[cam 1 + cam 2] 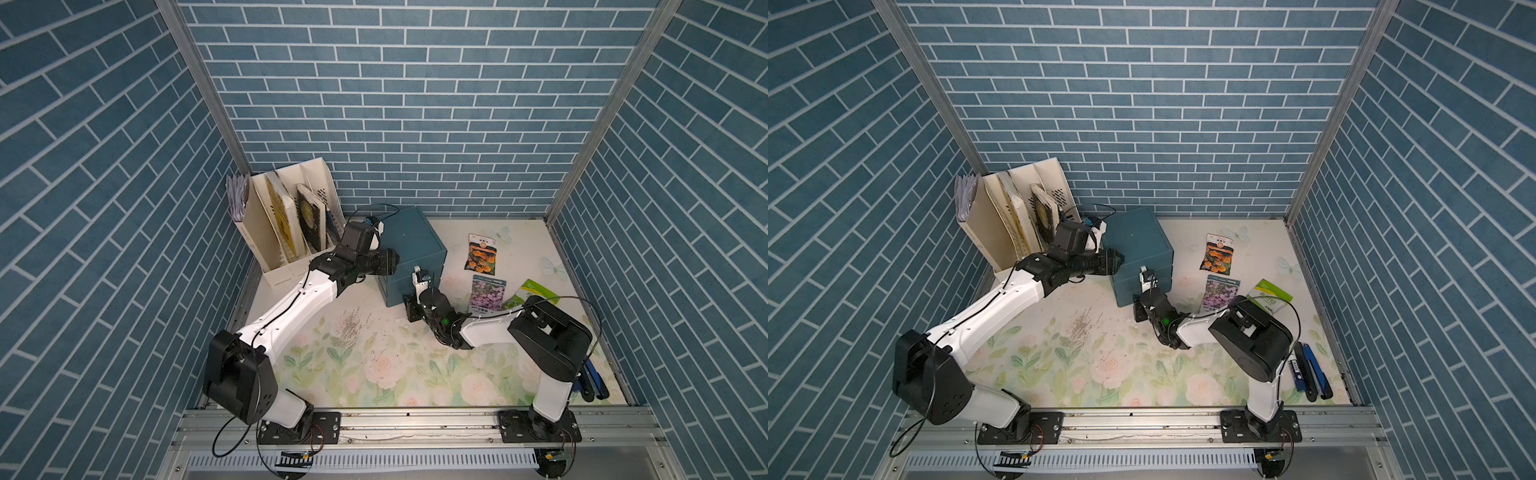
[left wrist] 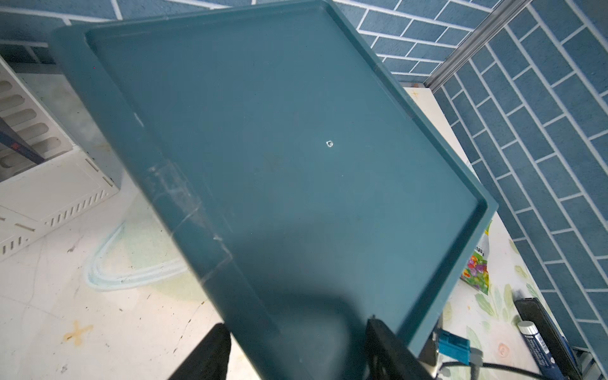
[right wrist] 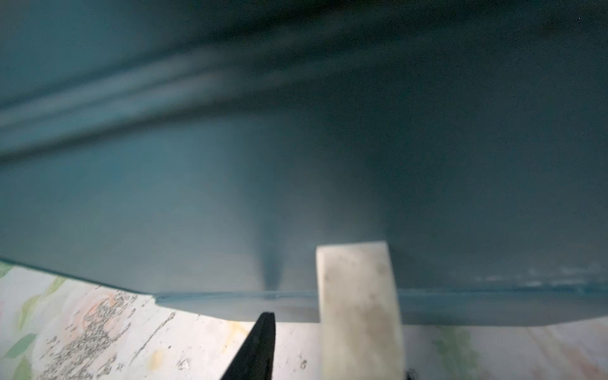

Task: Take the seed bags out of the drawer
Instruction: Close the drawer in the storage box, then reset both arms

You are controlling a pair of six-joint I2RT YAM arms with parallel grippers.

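Three seed bags on the desk (image 1: 415, 374): orange-bloom bag (image 1: 482, 254), purple-bloom bag (image 1: 487, 294), green-white bag (image 1: 533, 289). One teal drawer unit (image 1: 409, 237). One cream file holder (image 1: 286, 266) (two books inside: yellow book (image 1: 282, 216), dark book (image 1: 312, 220)). One blue stapler (image 1: 1315, 372). Two arms: left arm (image 1: 291, 309), right arm (image 1: 484, 332).

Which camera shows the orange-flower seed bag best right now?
Both top views: the orange-flower seed bag lies flat on the table, uncovered, apart from the drawer box. Neither wrist view shows it; the box fills both.
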